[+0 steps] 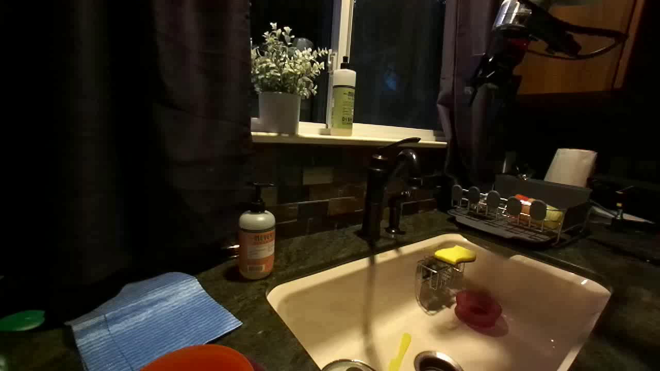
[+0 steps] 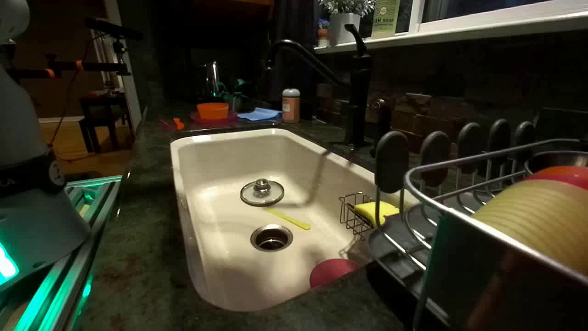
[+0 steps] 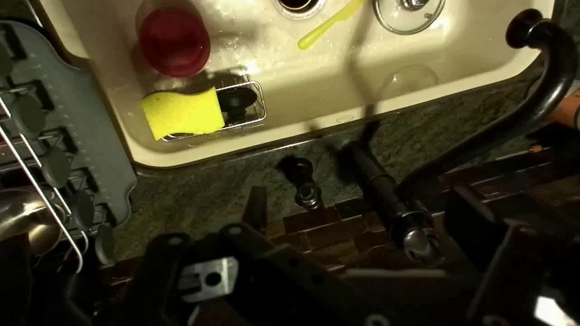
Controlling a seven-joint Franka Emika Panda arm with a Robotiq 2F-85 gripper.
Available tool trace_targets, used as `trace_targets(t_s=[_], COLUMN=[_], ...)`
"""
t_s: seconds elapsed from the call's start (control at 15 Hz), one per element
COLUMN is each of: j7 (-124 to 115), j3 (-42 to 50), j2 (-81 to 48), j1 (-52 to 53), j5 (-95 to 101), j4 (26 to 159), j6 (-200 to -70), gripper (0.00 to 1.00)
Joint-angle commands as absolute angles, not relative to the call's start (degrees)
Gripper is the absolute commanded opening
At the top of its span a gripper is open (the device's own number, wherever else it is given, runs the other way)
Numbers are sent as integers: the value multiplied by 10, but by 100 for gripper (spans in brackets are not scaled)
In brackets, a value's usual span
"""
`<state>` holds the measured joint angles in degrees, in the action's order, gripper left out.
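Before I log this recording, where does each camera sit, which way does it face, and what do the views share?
Wrist view: overhead, looking down on the faucet and sink; the open pincer shows at the bottom.
In an exterior view: behind the orange bowl, facing across the sink to the window; arm and pincer hang dimly upper right.
In an exterior view: behind the dish rack, facing along the sink; robot base at left.
Both exterior views share the faucet and orange-labelled bottle.

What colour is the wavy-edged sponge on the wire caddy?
The sponge is yellow, clearest in the wrist view.
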<state>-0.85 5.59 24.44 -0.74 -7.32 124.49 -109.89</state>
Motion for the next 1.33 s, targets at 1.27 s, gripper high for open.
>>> trace_targets(t_s=[1.27], j7=[-74], j3=[96], j2=[147], j1=[-134], j5=[101], j4=[1233], j6=[-1159], gripper=[100])
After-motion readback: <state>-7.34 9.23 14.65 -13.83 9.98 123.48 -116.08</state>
